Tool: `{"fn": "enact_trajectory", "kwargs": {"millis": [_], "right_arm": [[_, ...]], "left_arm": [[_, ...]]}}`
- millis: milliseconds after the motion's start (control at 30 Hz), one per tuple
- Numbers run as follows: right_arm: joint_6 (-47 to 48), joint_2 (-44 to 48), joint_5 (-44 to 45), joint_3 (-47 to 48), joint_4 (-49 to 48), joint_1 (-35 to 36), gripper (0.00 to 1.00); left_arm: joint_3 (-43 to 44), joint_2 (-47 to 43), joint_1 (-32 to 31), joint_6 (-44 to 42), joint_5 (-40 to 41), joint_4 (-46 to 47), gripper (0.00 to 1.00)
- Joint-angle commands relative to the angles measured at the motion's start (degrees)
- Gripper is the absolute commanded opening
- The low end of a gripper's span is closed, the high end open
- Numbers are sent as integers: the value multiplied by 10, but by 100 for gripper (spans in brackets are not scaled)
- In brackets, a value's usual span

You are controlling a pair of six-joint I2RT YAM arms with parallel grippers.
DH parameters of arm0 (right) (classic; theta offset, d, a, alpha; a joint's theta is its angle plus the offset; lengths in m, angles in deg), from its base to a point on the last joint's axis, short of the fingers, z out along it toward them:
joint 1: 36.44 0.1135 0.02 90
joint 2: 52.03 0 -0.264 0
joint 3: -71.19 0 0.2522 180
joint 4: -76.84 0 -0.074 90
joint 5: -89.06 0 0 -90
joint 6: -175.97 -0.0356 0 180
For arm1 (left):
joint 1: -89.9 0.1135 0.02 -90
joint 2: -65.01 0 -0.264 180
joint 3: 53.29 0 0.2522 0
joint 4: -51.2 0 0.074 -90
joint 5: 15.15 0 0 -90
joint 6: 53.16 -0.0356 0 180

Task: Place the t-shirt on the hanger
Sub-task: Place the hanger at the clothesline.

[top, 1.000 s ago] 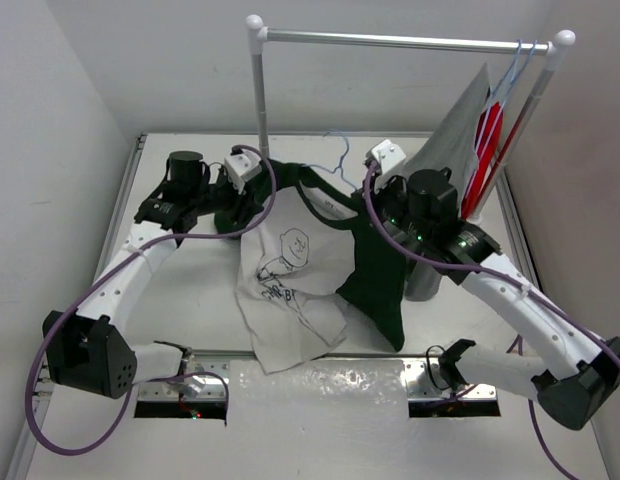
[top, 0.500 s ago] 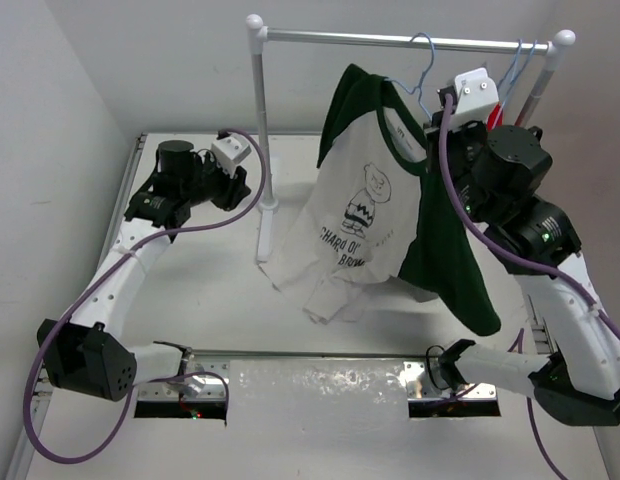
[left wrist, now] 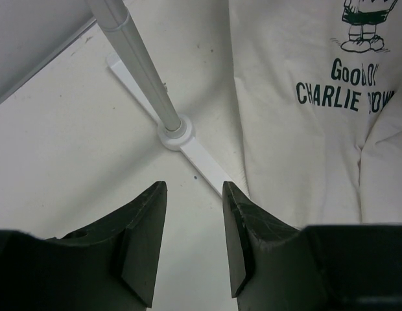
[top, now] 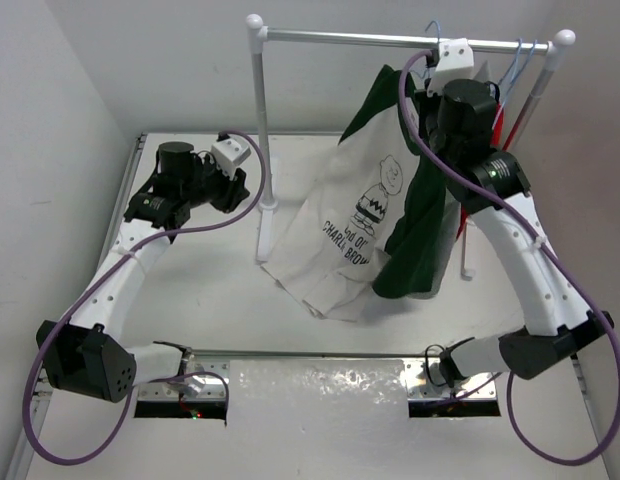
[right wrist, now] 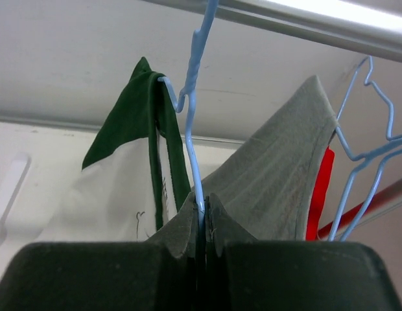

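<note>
The white t-shirt (top: 365, 215) with dark green sleeves and a printed chest logo hangs on the light-blue wire hanger (right wrist: 191, 110). The hanger's hook (top: 432, 33) is up at the rack's rail (top: 390, 40). My right gripper (right wrist: 202, 214) is shut on the hanger's wire, just under the rail; it shows in front of the shirt in the top view (top: 460, 90). The shirt's green collar (right wrist: 152, 116) drapes over the hanger's shoulder. My left gripper (left wrist: 193, 194) is open and empty, low over the table beside the rack's left post (left wrist: 139, 61), left of the shirt's hem (left wrist: 305, 129).
A grey shirt (right wrist: 279, 175) and a red garment (right wrist: 318, 194) hang on other blue hangers (right wrist: 369, 142) at the rail's right end. The rack's left post (top: 260, 140) stands on a white foot (left wrist: 188, 146). White walls close in left and behind.
My right arm has lifted the hanger with the t-shirt from the table up to the rail and swung it right. My left gripper stayed open and barely moved.
</note>
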Motion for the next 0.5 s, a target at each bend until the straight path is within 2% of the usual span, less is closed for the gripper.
{"fn": "enact_trajectory", "kwargs": {"millis": [0, 200, 333, 367, 400, 467], "right_arm": [[-44, -7, 20, 40, -96, -24, 0], [-82, -53, -12, 53, -74, -74, 0], [-92, -37, -23, 7, -78, -75, 0], [-95, -26, -36, -27, -91, -75, 3], [-95, -14, -46, -47, -101, -75, 12], [-93, 25, -69, -94, -113, -75, 40]], "left_arm": [[-4, -23, 5, -9, -1, 9, 37], [-17, -23, 6, -13, 2, 11, 37], [-28, -20, 6, -17, 12, 13, 37], [-31, -18, 7, -17, 14, 14, 37], [-34, -17, 7, -18, 15, 14, 37], [-35, -15, 8, -19, 15, 14, 37]]}}
